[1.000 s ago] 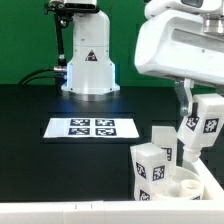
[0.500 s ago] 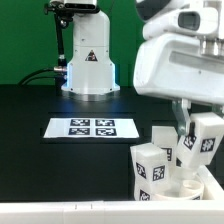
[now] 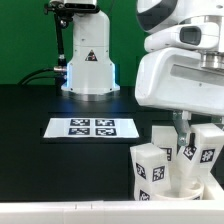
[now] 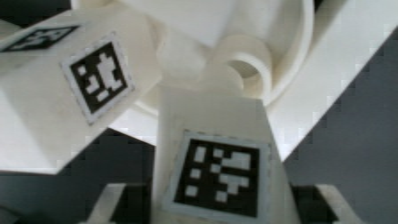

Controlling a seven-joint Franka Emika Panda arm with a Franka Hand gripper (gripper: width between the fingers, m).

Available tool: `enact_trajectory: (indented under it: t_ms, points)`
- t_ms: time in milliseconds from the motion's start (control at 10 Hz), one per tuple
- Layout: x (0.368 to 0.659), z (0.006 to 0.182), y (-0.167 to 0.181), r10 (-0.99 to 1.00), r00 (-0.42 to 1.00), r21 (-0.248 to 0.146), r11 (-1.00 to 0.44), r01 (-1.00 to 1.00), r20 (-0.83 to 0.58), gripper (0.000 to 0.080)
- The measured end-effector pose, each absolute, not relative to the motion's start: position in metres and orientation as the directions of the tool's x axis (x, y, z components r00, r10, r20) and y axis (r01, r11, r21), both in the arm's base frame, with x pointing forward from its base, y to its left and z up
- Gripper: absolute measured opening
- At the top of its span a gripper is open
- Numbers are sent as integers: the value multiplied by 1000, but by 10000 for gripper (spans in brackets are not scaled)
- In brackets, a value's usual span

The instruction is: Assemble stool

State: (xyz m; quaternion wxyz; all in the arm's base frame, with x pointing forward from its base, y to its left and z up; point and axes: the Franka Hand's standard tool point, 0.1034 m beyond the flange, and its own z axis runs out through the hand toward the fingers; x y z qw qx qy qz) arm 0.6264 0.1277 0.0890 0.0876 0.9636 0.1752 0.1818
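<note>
Gripping: gripper [image 3: 196,128] pinches a white leg [image 3: 203,150] — fingers pressed on its two sides, tag facing the wrist camera.
Leg position: held over the seat [image 3: 196,186] at the exterior view's lower right, tilted.
Neighbours: other legs [image 3: 150,168] stand just beside — tight margin.
Open room: bare black table [image 3: 40,160] around the marker board [image 3: 92,127], well apart.

White stool legs [image 3: 152,168] with black-and-white square tags, white round seat [image 4: 267,60], white marker board [image 3: 92,128] printed with four black tags, black table [image 3: 40,160], green backdrop [image 3: 25,40]
</note>
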Motion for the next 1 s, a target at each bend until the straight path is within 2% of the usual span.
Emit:
enact_trajectory:
  t_ms: [300,700,1000]
  points:
    - [624,86,133,378,871,233,-920,315,315,321]
    - [620,70,131,387,868,238,-916,323,310,322]
    - [621,70,132,381,860,233,-920,316,338,322]
